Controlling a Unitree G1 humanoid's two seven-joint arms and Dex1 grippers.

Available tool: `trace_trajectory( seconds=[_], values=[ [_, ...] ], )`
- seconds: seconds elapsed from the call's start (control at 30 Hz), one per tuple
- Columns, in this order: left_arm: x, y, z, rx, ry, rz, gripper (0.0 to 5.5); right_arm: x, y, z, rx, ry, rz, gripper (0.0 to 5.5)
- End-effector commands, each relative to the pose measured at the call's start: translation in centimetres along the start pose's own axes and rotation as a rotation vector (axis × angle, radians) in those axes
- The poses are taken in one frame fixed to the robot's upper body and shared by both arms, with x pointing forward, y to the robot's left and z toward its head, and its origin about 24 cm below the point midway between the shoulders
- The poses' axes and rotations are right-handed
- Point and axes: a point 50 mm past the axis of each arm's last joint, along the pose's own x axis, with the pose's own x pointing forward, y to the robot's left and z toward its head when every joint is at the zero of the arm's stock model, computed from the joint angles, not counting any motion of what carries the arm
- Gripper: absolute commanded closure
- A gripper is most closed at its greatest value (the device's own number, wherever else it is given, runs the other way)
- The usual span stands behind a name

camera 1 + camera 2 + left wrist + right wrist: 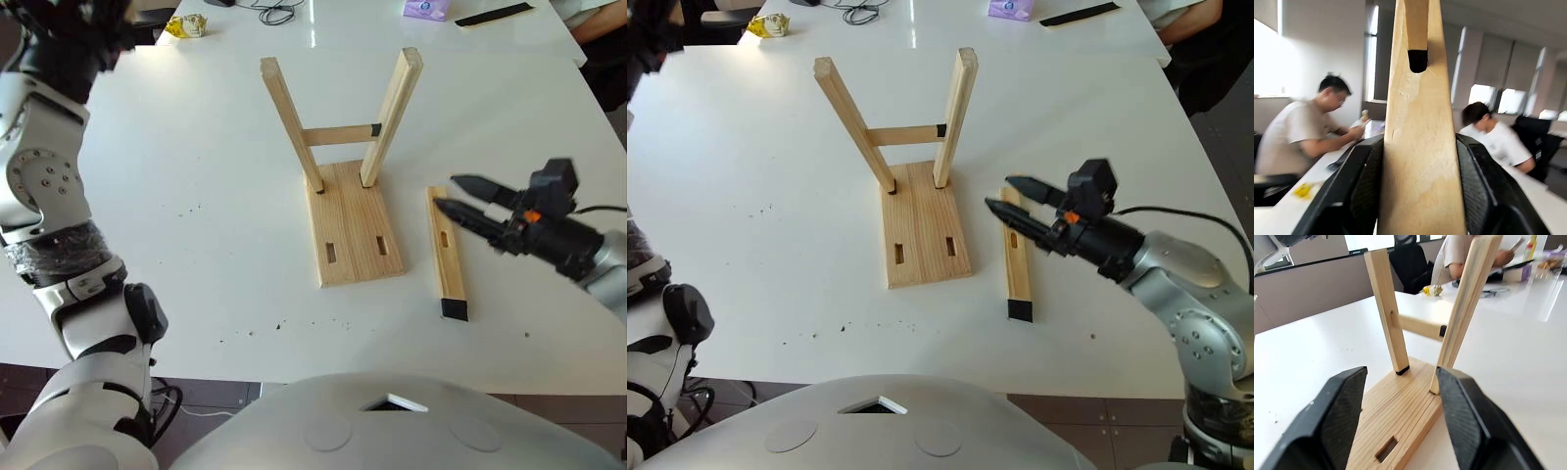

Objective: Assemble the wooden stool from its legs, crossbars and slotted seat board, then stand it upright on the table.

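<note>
The slotted seat board (355,240) lies flat at mid-table. Two legs (291,122) (392,116) stand in its far slots, joined by a crossbar (338,135); its two near slots are empty. A loose leg (448,264) lies on the table to the right of the board. My right gripper (447,193) hovers open over that leg's far end, pointing at the board; its fingers (1342,421) frame the standing legs. My left arm is raised at the far left. In the left wrist view, my left gripper (1420,142) is shut on another wooden leg (1420,161) with a black-ended crossbar fitted in it.
At the table's far edge lie a yellow wrapper (186,25), cables (279,12), a purple pack (426,9) and a black strip (495,14). Bare white tabletop (196,245) spreads left of the board and in front of it.
</note>
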Motion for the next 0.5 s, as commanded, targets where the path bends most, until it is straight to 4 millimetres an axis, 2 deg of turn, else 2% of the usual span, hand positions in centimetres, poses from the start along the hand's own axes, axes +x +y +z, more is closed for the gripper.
trace_trajectory(
  seconds=[0.03,0.17,0.27,0.37,0.5],
  values=[
    [1.4,-6.2,2.1,-0.163,-0.165,-0.344,3.48,-0.2,-1.4,2.2,-0.021,-0.053,0.055,2.9],
    [0.1,-10.5,1.5,-0.291,-0.124,-0.654,3.48,0.1,-1.7,3.9,-0.057,-0.06,0.149,2.9],
    [-1.4,-12.9,-0.3,-0.368,0.003,-0.876,3.48,0.3,-2.0,5.9,-0.113,-0.08,0.214,2.9],
    [-3.1,-14.1,-1.8,-0.406,0.114,-1.024,3.48,0.5,-2.3,7.7,-0.148,-0.072,0.281,2.9],
    [-5.0,-13.7,-3.4,-0.414,0.226,-1.082,3.48,0.4,-1.9,9.0,-0.121,-0.019,0.429,2.37]
  ],
)
